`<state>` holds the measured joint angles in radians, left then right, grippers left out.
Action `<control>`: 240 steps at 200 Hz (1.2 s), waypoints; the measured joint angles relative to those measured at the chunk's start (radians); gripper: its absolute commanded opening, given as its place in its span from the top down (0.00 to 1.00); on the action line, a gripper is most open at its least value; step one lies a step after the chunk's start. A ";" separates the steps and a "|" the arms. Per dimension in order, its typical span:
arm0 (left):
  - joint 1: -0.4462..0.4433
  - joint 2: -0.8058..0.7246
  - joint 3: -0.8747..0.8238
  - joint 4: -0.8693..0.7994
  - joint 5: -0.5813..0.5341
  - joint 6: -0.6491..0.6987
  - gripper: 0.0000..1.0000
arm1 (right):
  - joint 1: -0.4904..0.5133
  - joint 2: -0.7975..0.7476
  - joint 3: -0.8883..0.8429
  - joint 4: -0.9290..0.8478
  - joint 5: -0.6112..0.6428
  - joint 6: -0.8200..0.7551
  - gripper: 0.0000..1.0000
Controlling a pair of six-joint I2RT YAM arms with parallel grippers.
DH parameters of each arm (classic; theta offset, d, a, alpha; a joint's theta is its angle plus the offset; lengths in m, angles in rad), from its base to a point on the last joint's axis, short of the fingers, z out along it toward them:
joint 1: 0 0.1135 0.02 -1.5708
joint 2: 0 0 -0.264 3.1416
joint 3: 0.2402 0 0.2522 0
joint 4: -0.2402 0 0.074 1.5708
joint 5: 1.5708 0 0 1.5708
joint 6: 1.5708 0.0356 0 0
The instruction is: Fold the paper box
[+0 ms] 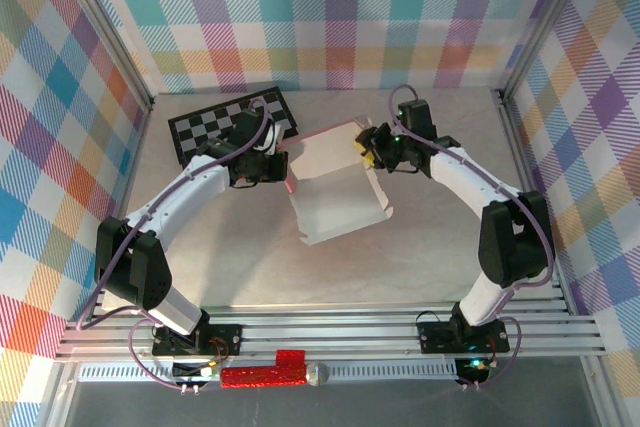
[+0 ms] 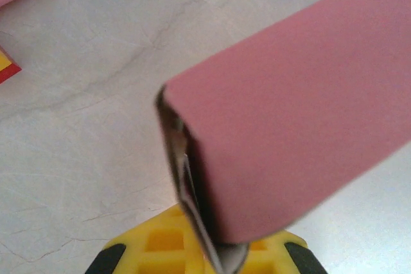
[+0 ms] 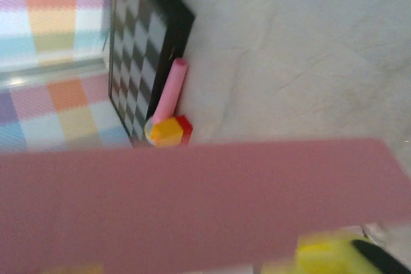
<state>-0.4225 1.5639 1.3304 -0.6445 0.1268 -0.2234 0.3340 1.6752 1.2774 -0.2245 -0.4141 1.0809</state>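
Paper box [image 1: 340, 197] on the tabletop [image 1: 430, 277] between the jaws: left jaws clamped on its side flap [image 2: 289, 126], presumably to raise it; right jaws at the far flap [image 3: 192, 203], opening.

Robotics lab test cell: a grey marble-patterned table [image 1: 400, 267] enclosed by multicoloured plaid walls [image 1: 340, 7] on silver aluminium extrusion posts [image 1: 118, 42], with slotted aluminium rails [image 1: 330, 332] along the table's near edge.
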 measured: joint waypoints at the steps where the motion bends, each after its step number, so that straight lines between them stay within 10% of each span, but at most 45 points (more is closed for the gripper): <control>1: 0.001 0.000 0.000 0.000 0.001 -0.001 1.00 | -0.001 -0.002 0.005 -0.005 -0.005 -0.010 0.55; 125: 0.153 0.037 0.043 0.013 0.326 0.072 1.00 | -0.345 -0.215 0.040 0.085 -0.365 -0.380 0.67; 240: 0.211 0.135 0.094 0.017 0.572 0.136 1.00 | -0.258 -0.004 0.116 0.085 -0.684 -0.684 0.62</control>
<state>-0.2115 1.6989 1.4242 -0.6277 0.6991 -0.0875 0.0761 1.6711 1.3937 -0.1398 -1.0977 0.3969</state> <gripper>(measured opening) 0.040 0.378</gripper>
